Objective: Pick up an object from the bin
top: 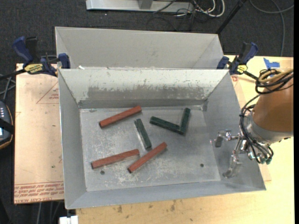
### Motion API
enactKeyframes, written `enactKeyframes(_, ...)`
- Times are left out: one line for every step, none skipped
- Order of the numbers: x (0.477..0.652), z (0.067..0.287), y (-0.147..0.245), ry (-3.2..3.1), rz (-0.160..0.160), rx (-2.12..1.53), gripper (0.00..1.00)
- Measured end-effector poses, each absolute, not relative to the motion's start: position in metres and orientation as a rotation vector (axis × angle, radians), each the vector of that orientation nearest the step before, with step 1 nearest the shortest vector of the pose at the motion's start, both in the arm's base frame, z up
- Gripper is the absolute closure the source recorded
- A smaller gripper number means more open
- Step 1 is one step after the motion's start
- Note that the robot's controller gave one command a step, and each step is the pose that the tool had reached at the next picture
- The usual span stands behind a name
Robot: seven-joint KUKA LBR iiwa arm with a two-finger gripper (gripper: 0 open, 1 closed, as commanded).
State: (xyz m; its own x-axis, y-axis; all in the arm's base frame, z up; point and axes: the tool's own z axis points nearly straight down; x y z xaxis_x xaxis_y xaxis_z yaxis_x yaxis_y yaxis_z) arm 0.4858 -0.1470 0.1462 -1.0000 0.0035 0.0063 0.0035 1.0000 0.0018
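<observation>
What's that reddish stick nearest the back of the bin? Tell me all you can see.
The reddish-brown bar is a long, slim, dull-surfaced block with square-cut ends. It lies flat on the floor of the bin, rear left in the view, slanted with its right end nearer the back wall. Nothing lies on it. A dark green bar ends just beside its right end, seemingly without touching.

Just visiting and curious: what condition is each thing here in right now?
Gripper: open, holding nothing.
Top red bar: lying flat.
Lower-left red bar: lying flat.
Middle red bar: lying flat.
Middle green bar: lying flat.
Right green bars: flat, meeting in an L.
</observation>
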Motion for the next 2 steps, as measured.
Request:
enactKeyframes(0.488, 0.15, -0.146, -3.142, -0.001, 0.001, 0.0)
enactKeyframes(0.558, 0.15, -0.142, -3.144, -0.001, -0.075, 0.0)
